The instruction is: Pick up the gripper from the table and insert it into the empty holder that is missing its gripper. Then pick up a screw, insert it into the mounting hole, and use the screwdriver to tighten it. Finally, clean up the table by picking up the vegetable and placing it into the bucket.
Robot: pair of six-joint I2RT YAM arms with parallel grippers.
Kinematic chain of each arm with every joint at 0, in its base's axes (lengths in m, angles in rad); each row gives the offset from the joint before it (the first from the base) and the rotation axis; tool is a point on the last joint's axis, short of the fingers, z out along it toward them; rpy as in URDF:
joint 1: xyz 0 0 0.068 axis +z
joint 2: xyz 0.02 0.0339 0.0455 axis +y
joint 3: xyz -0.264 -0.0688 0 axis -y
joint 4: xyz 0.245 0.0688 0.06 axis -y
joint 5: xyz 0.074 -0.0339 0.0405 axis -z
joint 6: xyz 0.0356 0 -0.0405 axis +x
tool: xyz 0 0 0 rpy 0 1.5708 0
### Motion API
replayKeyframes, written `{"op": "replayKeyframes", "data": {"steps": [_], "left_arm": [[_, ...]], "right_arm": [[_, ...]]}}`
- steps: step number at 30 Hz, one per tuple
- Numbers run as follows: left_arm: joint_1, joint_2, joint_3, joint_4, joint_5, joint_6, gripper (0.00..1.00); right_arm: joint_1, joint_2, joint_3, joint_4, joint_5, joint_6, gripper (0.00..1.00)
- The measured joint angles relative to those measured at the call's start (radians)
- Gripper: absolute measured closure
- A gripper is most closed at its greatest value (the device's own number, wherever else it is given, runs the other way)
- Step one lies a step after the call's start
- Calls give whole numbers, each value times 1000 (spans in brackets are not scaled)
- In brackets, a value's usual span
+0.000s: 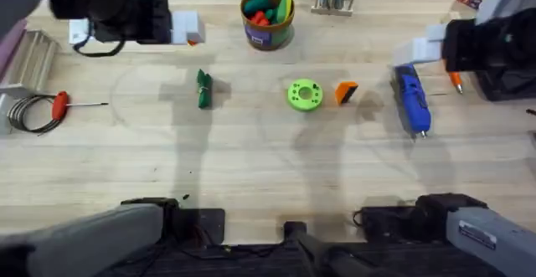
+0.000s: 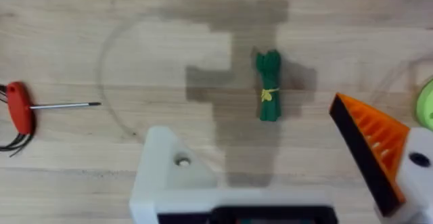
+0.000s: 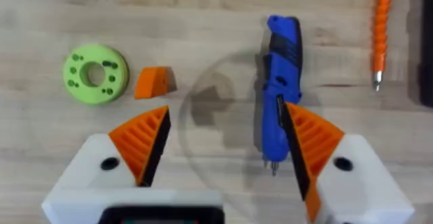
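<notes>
- Here, the right gripper [image 3: 223,143] is held wide open and empty above the screwdriver [image 3: 281,92].
- The left gripper [image 2: 270,163] is likewise open, nothing grasped; its holder [image 2: 169,170] is bare.

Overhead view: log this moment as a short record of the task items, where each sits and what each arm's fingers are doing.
gripper: loose on the table, just right of the green disc
holder: on left arm, no orange tip
screwdriver: lying flat, right side
vegetable: on table, left of disc
bucket: far centre, holding toy foods
left gripper: open, empty
right gripper: open, empty, above screwdriver
</notes>
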State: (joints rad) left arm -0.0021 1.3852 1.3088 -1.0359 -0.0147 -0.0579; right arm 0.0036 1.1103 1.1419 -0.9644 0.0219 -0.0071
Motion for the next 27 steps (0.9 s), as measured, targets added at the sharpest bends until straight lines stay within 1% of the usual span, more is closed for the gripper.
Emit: {"op": "replayKeyframes", "data": {"steps": [4, 8, 12, 17, 21, 27], "left_arm": [[0, 65, 1, -17, 3, -3, 15], [0, 83, 1, -29, 8, -4, 15], [0, 84, 3, -20, 39, -4, 15], [-17, 122, 39, -50, 63, -49, 16], [-38, 219, 63, -59, 73, -65, 15], [-43, 397, 64, -33, 75, -75, 15]], "right_arm": [[0, 35, 0, -11, 0, 0, 7], [0, 36, 2, -8, 0, 0, 9], [0, 35, 2, -8, 0, 0, 8], [0, 36, 2, -8, 0, 0, 9], [0, 36, 2, -8, 0, 0, 10], [0, 36, 2, -8, 0, 0, 10]]}}
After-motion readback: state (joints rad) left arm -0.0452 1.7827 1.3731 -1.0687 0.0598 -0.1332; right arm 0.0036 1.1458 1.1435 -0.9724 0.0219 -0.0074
